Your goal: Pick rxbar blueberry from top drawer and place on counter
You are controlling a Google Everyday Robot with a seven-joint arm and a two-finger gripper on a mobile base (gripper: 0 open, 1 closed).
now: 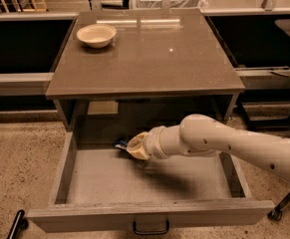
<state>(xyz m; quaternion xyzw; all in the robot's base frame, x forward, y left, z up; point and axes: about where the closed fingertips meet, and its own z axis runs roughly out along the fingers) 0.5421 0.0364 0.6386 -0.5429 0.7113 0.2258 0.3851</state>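
**End effector [132, 146] low in the top drawer [134, 185], at the rxbar blueberry [120, 143].**
The arm reaches to the drawer's back, where the bar lies; whether it is gripped cannot be told, the wrist probably hiding it. Above, the glossy brown surface [154, 59] carries a pale bowl [96, 35] far left.

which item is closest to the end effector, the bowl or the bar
The rxbar blueberry, the dark-wrapped bar at the back of the open top drawer, right by the end effector; the pale bowl sits apart, up on the counter.
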